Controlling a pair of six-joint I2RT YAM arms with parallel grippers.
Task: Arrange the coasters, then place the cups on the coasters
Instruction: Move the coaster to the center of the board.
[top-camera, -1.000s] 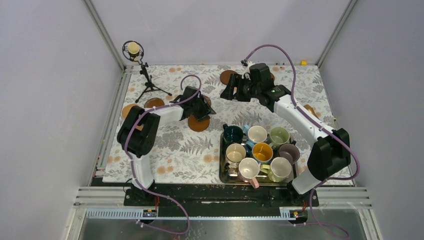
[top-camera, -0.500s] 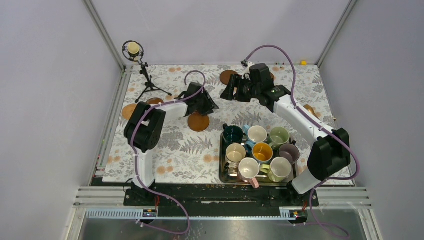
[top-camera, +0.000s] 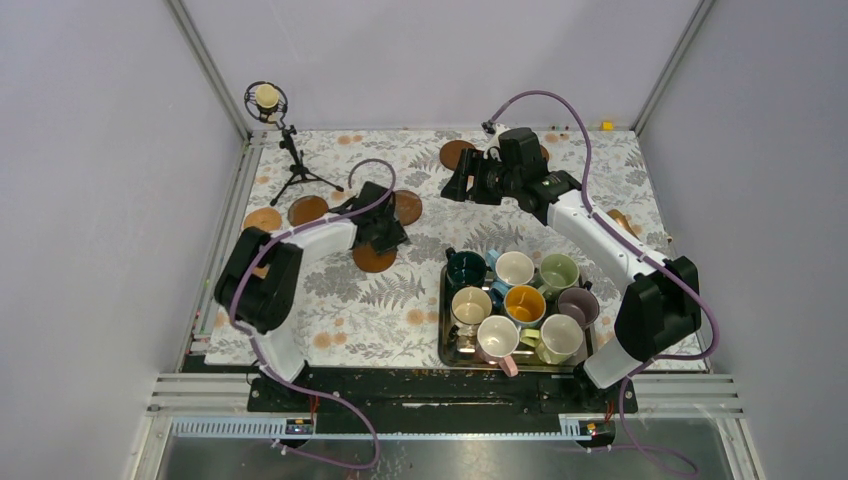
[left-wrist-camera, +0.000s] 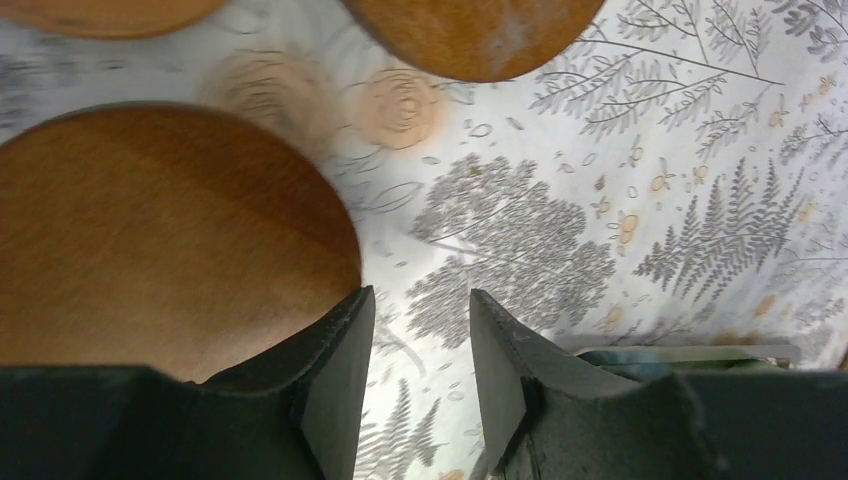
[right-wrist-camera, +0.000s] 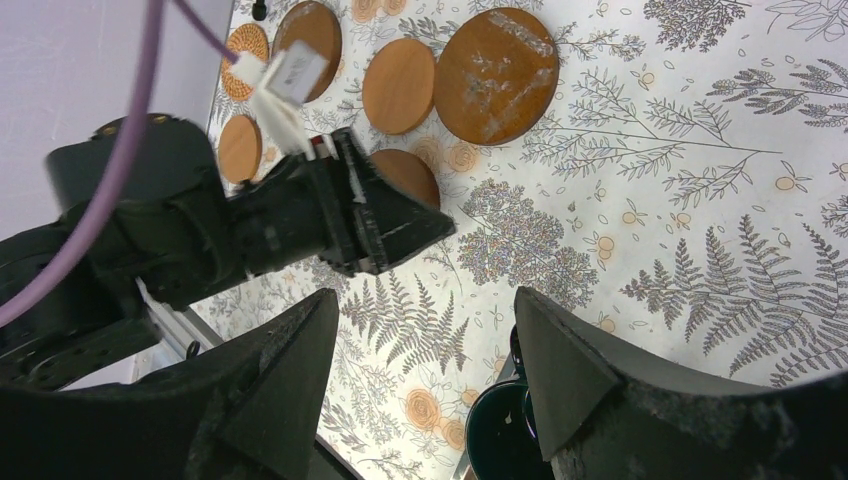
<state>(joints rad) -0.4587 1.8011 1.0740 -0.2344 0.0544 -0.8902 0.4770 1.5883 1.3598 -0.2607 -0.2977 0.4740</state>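
Observation:
Several brown coasters lie on the floral cloth: one (top-camera: 263, 219) and another (top-camera: 308, 210) at the left, one (top-camera: 407, 207) mid-table, one (top-camera: 455, 155) at the back. My left gripper (top-camera: 379, 240) stands low over a further coaster (top-camera: 373, 259). In the left wrist view its jaws (left-wrist-camera: 420, 295) are open with only cloth between them, and the left finger (left-wrist-camera: 335, 360) rests on that coaster's (left-wrist-camera: 170, 240) edge. My right gripper (top-camera: 462, 183) hovers open and empty (right-wrist-camera: 428, 300) at the back. The cups, among them dark green (top-camera: 466, 270), white (top-camera: 515, 268) and yellow-orange (top-camera: 524, 303), stand together in the tray.
The steel tray (top-camera: 443, 330) sits at the near right. A microphone on a tripod (top-camera: 293, 165) stands at the back left corner. Frame rails border the cloth on the left and right.
My left gripper has swung left and toward the near side, and the coaster under its finger has slid with it. The right arm has not moved.

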